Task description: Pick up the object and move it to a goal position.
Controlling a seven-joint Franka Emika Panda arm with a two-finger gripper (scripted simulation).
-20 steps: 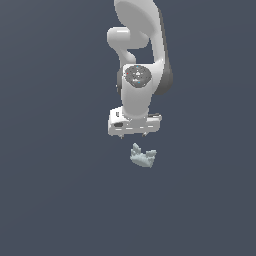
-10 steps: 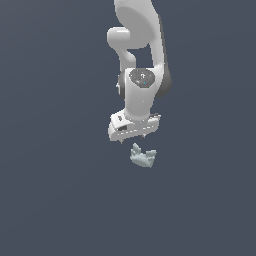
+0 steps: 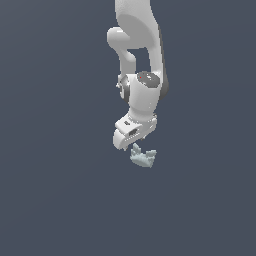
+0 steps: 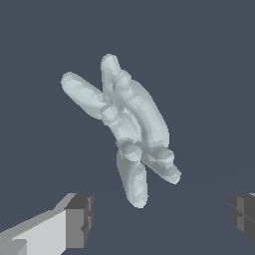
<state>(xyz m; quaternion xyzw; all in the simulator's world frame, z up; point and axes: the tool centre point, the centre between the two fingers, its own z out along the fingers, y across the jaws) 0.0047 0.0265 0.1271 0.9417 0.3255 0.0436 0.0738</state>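
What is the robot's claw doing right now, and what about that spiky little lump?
gripper: open, fingers spread wide apart, holding nothing.
spiky lump: free, not gripped, lying just ahead of the open fingers and not between them; in the exterior view it sits right under the gripper head.
arm: reaching down, wrist tilted, gripper head close above the lump.

pale grey-green spiky object (image 3: 143,157), lying free

white arm hanging down, gripper (image 3: 134,144) head tilted and sitting right above the object (image 3: 143,156), a pale spiky lump. can't make out the fingers here.
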